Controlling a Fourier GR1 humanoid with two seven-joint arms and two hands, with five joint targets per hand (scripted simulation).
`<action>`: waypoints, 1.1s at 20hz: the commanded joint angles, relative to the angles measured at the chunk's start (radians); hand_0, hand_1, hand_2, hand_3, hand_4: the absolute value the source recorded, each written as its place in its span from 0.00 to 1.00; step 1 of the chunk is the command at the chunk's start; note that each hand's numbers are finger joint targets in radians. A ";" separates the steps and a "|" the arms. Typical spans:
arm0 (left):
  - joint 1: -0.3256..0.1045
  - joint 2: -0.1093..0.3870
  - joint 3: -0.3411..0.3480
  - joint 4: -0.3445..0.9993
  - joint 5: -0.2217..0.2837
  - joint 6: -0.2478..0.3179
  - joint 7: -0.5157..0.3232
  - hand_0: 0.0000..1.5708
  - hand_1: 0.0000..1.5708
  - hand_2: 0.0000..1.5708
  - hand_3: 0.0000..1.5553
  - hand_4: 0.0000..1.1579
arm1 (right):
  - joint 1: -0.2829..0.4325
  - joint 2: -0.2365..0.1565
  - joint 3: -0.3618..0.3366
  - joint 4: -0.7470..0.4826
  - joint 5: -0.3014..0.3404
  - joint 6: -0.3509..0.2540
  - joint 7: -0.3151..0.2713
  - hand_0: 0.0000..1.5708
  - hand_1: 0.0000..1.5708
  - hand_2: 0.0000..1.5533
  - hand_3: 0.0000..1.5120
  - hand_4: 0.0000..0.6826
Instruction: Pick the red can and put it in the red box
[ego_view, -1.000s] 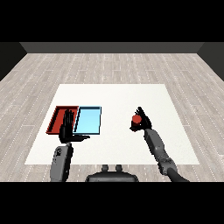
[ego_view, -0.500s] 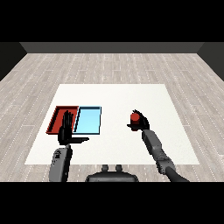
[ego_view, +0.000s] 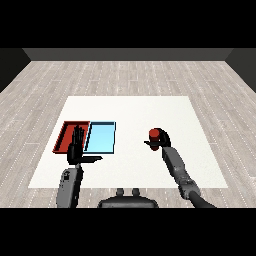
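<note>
Red can (ego_view: 154, 134): in right hand (ego_view: 161, 142), fingers curled round it, moved toward 9 o'clock from a second ago; not yet lifted. Red tray (ego_view: 64, 137): far at 9 o'clock, beside blue tray (ego_view: 101, 138). Left hand (ego_view: 76, 150): fingers straight, thumb out, over red tray's near edge.

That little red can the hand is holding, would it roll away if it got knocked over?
Probably. The red can looks round and smooth, so on its side it would likely roll across the flat white table. It seems stiff and small, so the right hand curled round it can likely carry it easily.
</note>
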 joint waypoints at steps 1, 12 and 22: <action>-0.048 -0.017 -0.016 0.002 -0.008 0.028 0.057 0.00 0.00 0.00 0.00 0.00 | -0.034 0.020 0.018 -0.026 0.022 -0.063 0.030 0.93 0.93 0.93 0.91 0.88; -0.019 -0.009 -0.054 -0.017 -0.027 -0.011 0.043 0.00 0.00 0.00 0.00 0.00 | 0.179 -0.020 0.091 -0.517 0.015 -0.028 0.135 0.91 0.91 0.92 0.91 0.91; -0.045 -0.040 -0.249 -0.020 -0.052 0.109 0.184 0.00 0.00 0.00 0.00 0.00 | 0.261 -0.064 0.061 -0.783 -0.067 0.035 0.230 0.92 0.92 0.92 0.92 0.96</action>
